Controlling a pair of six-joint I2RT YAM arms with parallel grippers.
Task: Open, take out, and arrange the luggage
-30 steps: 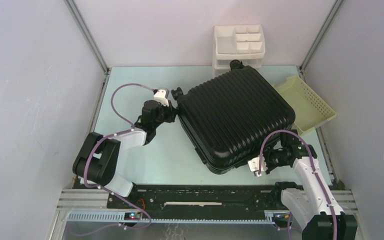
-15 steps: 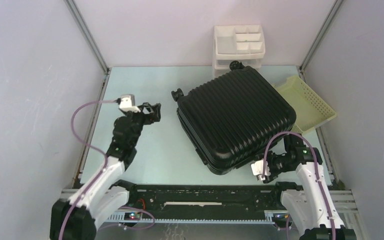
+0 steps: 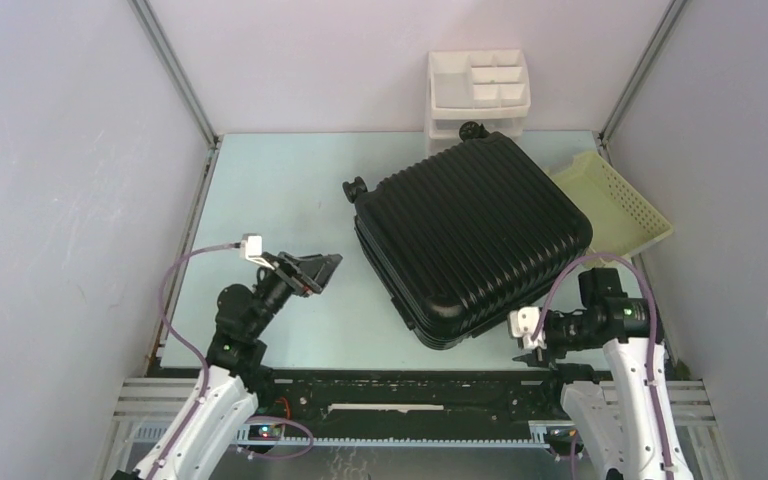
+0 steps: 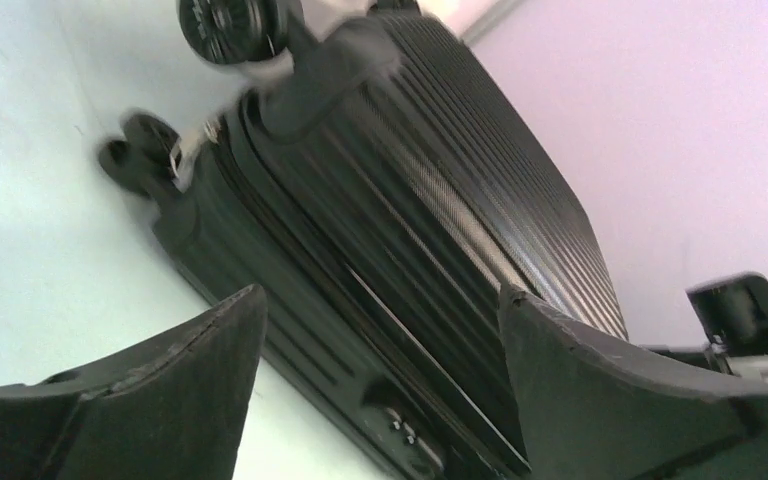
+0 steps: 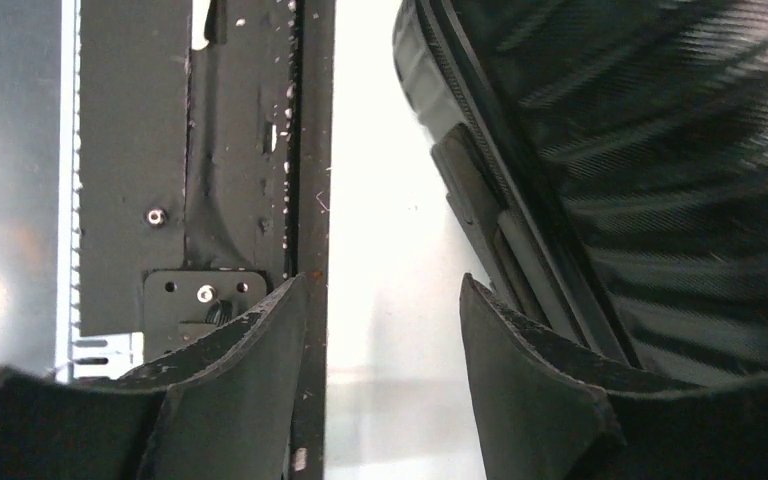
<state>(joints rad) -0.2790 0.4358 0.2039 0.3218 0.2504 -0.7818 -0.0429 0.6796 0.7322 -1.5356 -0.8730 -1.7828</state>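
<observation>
The luggage (image 3: 470, 235), a big black ribbed hard-shell suitcase, lies flat and closed on the table, turned at an angle. Small black wheels (image 3: 355, 187) stick out at its far-left corner. My left gripper (image 3: 325, 268) hangs open to the left of it, apart from the shell. In the left wrist view the luggage (image 4: 410, 200) fills the gap beyond my left gripper (image 4: 380, 300), with its wheels (image 4: 225, 20) at the top. My right gripper (image 3: 532, 345) stands open by the suitcase's near corner. In the right wrist view, only table shows between the jaws of my right gripper (image 5: 380, 285), with the luggage (image 5: 640, 150) to their right.
A white three-tier drawer organizer (image 3: 478, 90) stands against the back wall, just behind the suitcase. A pale yellow perforated basket (image 3: 615, 205) leans at the right, partly against the suitcase's side. The black base rail (image 5: 240, 150) runs along the near edge.
My left gripper opened and drew back from beside the suitcase's left corner toward the near left. My right gripper opened and backed slightly off the near corner. The suitcase stayed put.
</observation>
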